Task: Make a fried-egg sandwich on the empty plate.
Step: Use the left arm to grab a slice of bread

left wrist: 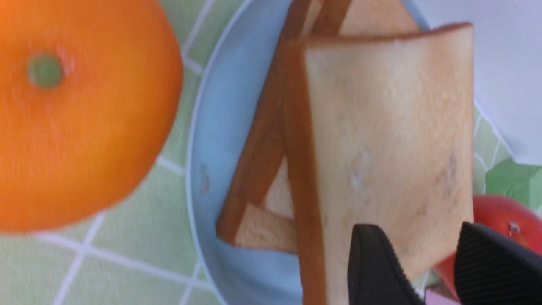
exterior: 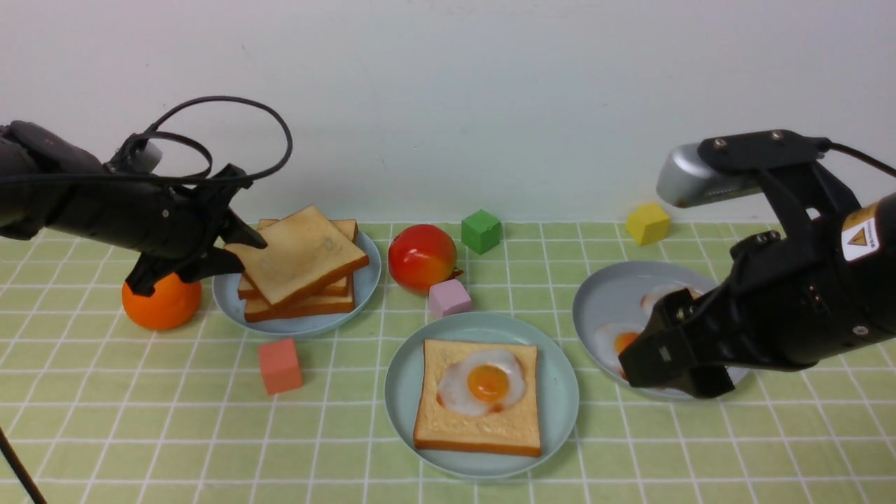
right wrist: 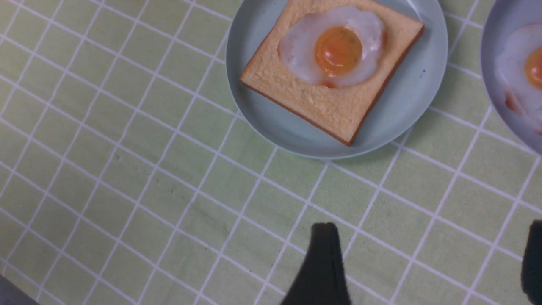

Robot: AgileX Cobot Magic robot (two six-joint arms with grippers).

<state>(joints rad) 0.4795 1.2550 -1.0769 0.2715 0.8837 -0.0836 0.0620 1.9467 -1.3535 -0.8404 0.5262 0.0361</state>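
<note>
The half-built fried-egg sandwich (exterior: 490, 427) sits by the middle of the bench's near edge: 1 toast slice (exterior: 441, 420) flat on the teal plate (exterior: 560, 399), with a fried egg (exterior: 483, 385) on top, uncovered. Toward the far left corner, the left claw (exterior: 241, 253) reaches the stack of toast (exterior: 301, 306) on a light-blue plate (exterior: 367, 280). Its 2 fingers (left wrist: 372, 262) straddle a corner of the top slice (exterior: 301, 255), which lies askew, but I cannot tell whether they pinch it. An orange (exterior: 161, 304) lies just beside that plate. Near the right edge, the right claw (exterior: 665, 371) hangs with its fingers spread wide by the near rim of a grey-blue plate (exterior: 609, 294) carrying 2 more eggs (exterior: 619, 343).
</note>
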